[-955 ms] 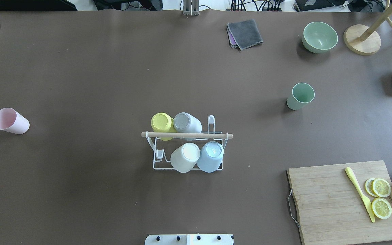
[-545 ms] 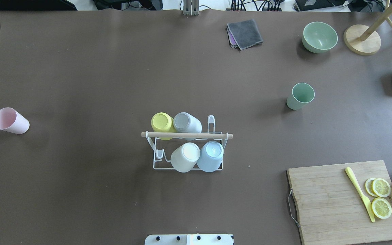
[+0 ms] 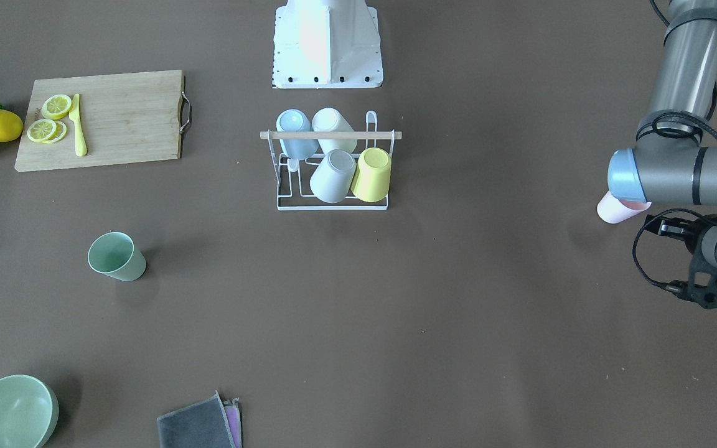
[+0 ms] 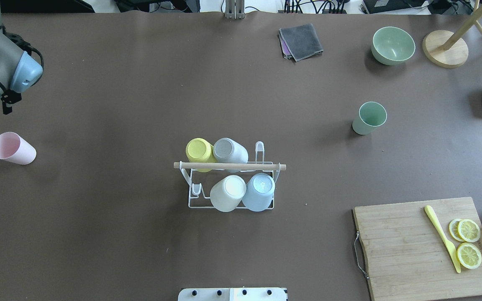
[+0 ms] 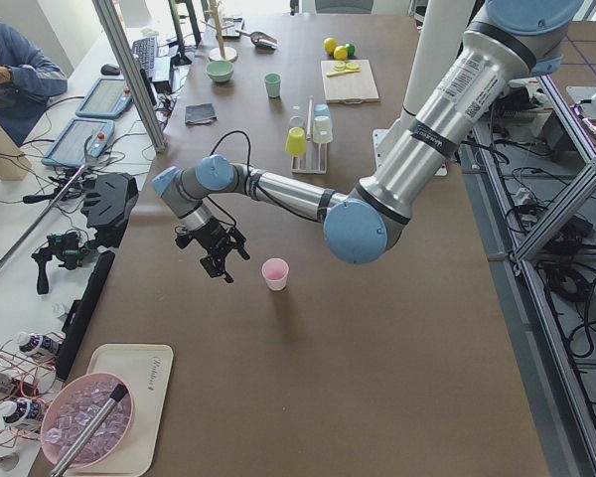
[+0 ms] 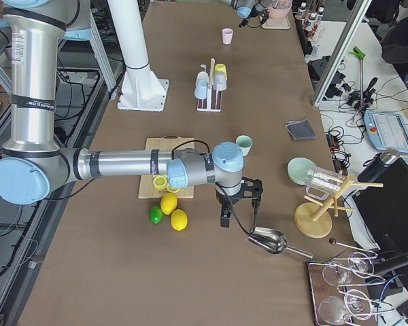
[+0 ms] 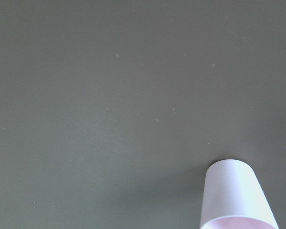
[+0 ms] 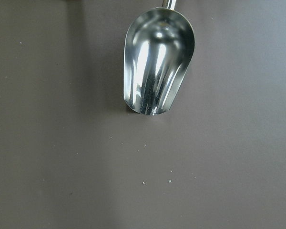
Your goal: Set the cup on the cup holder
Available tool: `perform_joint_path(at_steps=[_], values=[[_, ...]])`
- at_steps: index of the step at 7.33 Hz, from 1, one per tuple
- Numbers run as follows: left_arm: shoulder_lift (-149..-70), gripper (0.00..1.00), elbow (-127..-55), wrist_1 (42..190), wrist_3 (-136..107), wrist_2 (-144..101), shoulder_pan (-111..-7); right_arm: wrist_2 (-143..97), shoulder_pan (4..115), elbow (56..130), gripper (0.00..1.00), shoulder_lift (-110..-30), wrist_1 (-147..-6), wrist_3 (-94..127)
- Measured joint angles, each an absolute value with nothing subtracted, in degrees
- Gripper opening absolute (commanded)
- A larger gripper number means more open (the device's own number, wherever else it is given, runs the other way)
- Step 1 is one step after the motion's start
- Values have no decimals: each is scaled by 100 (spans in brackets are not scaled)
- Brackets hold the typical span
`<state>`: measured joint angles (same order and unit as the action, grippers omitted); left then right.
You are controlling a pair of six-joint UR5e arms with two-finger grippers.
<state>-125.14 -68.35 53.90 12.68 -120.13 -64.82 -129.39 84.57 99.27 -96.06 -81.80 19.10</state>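
**Hidden / unclear.** The left gripper [image 5: 222, 260] shows as a whole only in the exterior left view, small and dark. In the front-facing view the wrist, its black cabling and the gripper's black fingers appear at the picture's edge. No fingers enter the left wrist view, but the left gripper's jaws are parted. The right gripper [image 6: 237, 212] appears only in the exterior right view, and its jaws are parted too. In the front-facing view the left arm [image 3: 670, 174] covers part of the pink cup [image 3: 613, 210]. The left wrist view cuts that cup off at its lower edge.

**Arm pose.** The left arm reaches out along the worktop's left edge. Its wrist is bent down, and the gripper hangs above the brown surface near the pink cup without touching it. The right arm is stretched low toward the right edge, with its gripper pointing down beside a metal scoop [image 8: 158, 62].

**Task's things.** The pink cup stands upright, mouth up, alone near the left edge. The cup holder [image 4: 182, 165] sits mid-worktop, nearer the robot's edge. It carries four upturned cups: yellow and grey in the far row, white and blue in the near row. One prong in each row is free. A green cup [image 4: 369, 118] stands upright toward the right side.
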Motion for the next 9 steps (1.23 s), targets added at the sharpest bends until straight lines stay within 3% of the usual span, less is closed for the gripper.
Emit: perform_joint_path(at_steps=[5,9], values=[[-12844,97,-6583,4874,2525,-11923,-6053,-13046,8385,9992,100,-9485,-8173,1952],[-12935,97,-6517,4543,3071,-11599,-5628,-13387,7573,10000,100,-8501,-8239,2492]])
